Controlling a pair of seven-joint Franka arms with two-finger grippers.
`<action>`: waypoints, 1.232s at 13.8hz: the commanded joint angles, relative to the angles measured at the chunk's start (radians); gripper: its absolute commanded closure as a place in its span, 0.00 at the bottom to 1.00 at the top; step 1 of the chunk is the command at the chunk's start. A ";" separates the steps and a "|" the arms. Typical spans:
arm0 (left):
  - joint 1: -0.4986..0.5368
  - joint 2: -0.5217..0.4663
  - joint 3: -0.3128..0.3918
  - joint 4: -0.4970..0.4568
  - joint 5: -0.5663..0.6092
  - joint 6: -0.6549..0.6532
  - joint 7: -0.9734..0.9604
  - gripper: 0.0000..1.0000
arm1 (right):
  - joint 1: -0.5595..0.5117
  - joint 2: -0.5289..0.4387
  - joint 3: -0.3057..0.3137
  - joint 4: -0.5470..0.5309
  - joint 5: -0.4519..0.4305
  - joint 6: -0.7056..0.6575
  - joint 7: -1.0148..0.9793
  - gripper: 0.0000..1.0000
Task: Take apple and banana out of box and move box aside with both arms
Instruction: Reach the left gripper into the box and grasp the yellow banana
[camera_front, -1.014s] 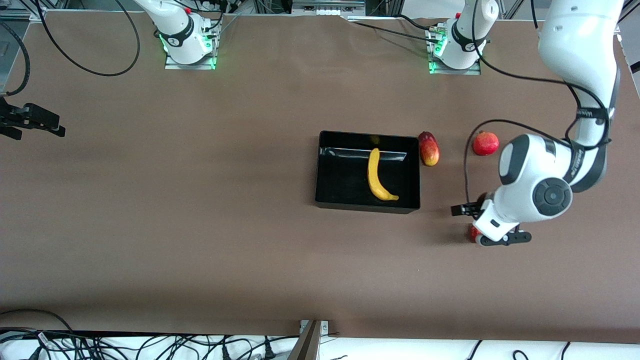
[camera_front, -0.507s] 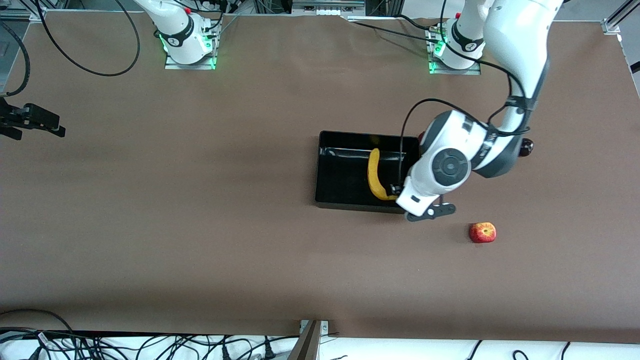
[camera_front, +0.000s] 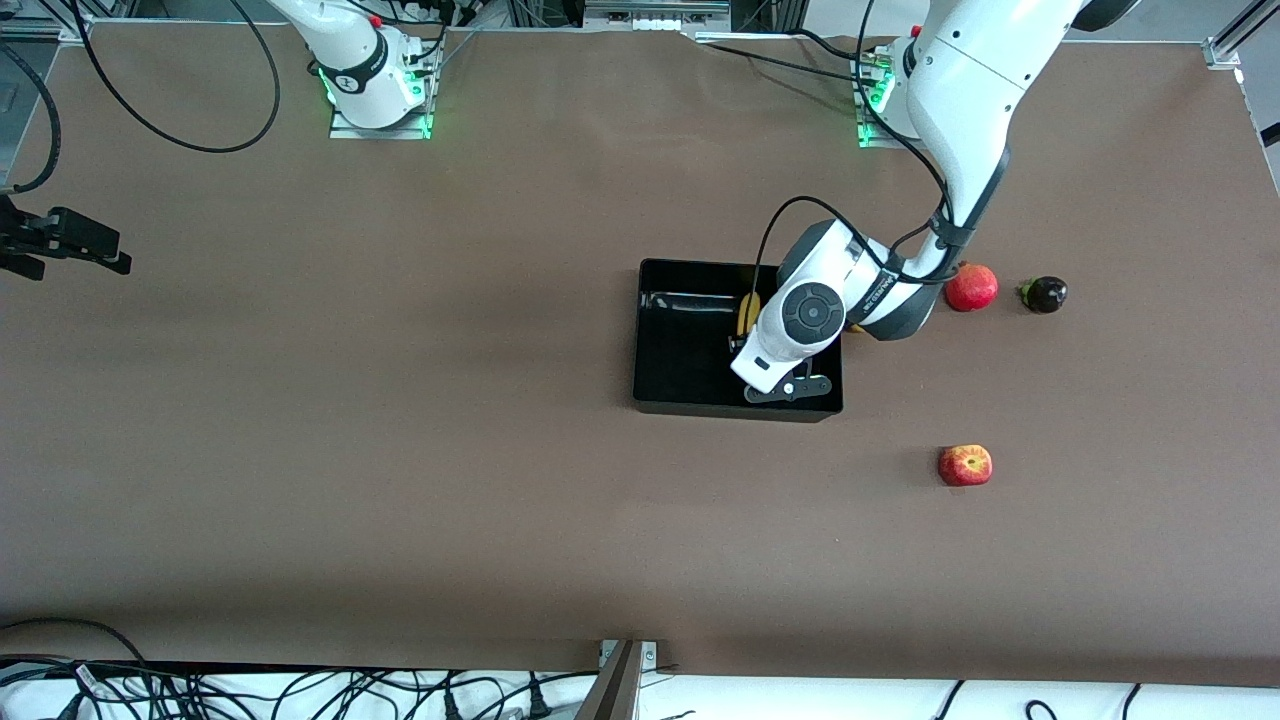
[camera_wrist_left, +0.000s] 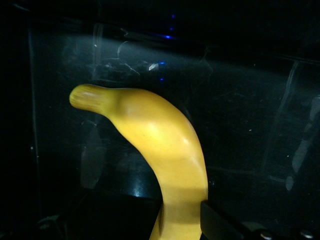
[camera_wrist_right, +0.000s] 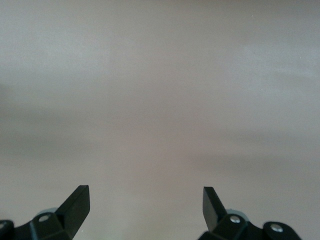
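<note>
The black tray (camera_front: 680, 345) lies mid-table. The yellow banana (camera_front: 747, 312) lies in it, mostly hidden under the left arm. My left gripper (camera_front: 748, 352) is down in the tray. In the left wrist view the gripper (camera_wrist_left: 181, 220) is open around the banana (camera_wrist_left: 160, 140), one finger on each side. The red apple (camera_front: 965, 465) sits on the table nearer the front camera than the tray, toward the left arm's end. My right gripper (camera_front: 110, 255) waits open at the right arm's end of the table, open and empty over bare table in its wrist view (camera_wrist_right: 145, 200).
A round red pomegranate (camera_front: 971, 287) and a small dark fruit (camera_front: 1044, 294) sit beside the tray toward the left arm's end. The mango is hidden by the left arm. Brown table surface (camera_front: 400, 450) spreads around.
The left arm swung from the apple toward the tray and came down on the banana. The apple stays uncovered on the table. The right arm has not moved.
</note>
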 joint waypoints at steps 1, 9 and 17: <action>0.006 -0.019 -0.012 -0.050 0.003 0.031 -0.005 0.03 | -0.011 0.009 0.004 0.021 0.006 -0.017 -0.018 0.00; 0.007 -0.023 -0.028 -0.043 0.030 0.036 -0.056 0.95 | -0.011 0.009 0.004 0.021 0.005 -0.018 -0.018 0.00; 0.052 -0.111 -0.036 0.180 -0.010 -0.378 -0.021 1.00 | -0.011 0.009 0.004 0.021 0.006 -0.018 -0.018 0.00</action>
